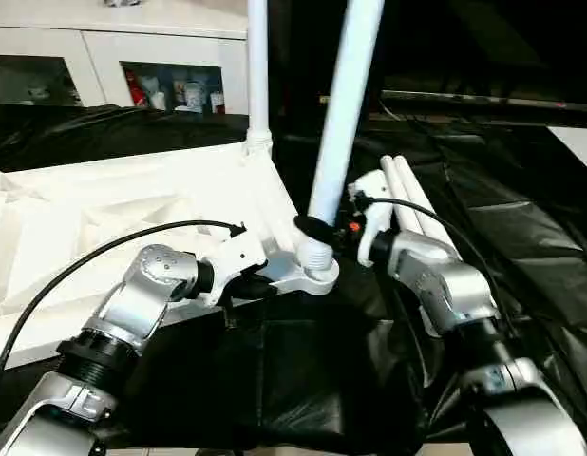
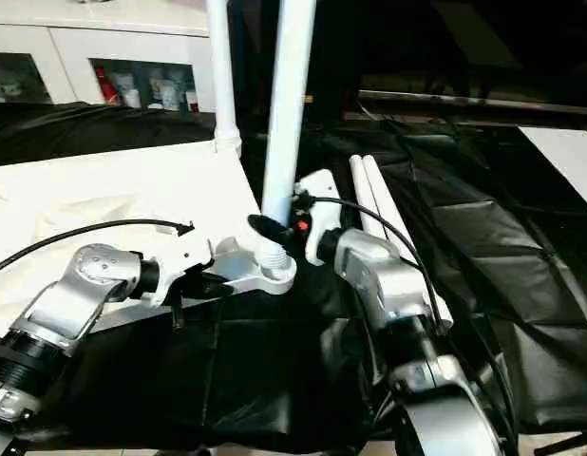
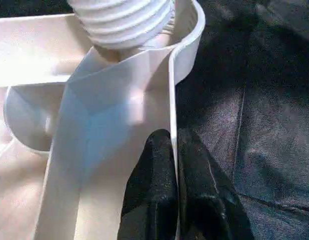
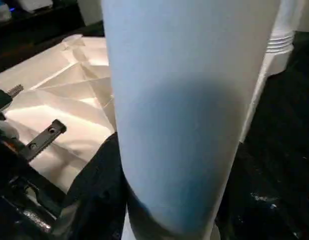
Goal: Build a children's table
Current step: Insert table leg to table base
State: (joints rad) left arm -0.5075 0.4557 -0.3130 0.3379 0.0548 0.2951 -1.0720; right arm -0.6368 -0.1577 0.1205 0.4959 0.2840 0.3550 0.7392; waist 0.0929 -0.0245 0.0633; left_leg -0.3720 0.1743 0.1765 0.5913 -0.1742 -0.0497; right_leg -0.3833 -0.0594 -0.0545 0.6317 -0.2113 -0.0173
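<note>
**Q:** Black sheeting (image 1: 303,380) covered the counter, with white cabinets (image 1: 113,57) across the upper left of the frame. Where was the children's table?

**A:** Its white top (image 1: 104,218) lay ribs-up in the left half of the head view, running from the left edge to a corner socket (image 1: 312,271) near the centre. One leg (image 1: 258,66) already stood in the far socket at top centre. A second leg (image 1: 346,104) leaned just right of it, threaded foot at the near socket. Two spare legs (image 1: 407,195) lay on the sheeting to the right.

**Q:** How would the parts handle?

**A:** I judged them light, stiff and hollow, and the smooth plastic rather slippery. The leg was best taken low on the shaft, just above the threads. The top was best pinched on a thin rib or rim.

**Q:** And each end effector?

**A:** The left end effector (image 3: 173,165), at lower centre of its wrist view, had its black fingers (image 3: 149,190) pressed together on the thin rim wall beside the socket. The right end effector (image 1: 317,231) stood about half spread around the leaning leg's lower shaft, a black finger (image 4: 97,200) showing alongside the tube in its wrist view. It looked like a grip, though how firm I couldn't tell.
</note>
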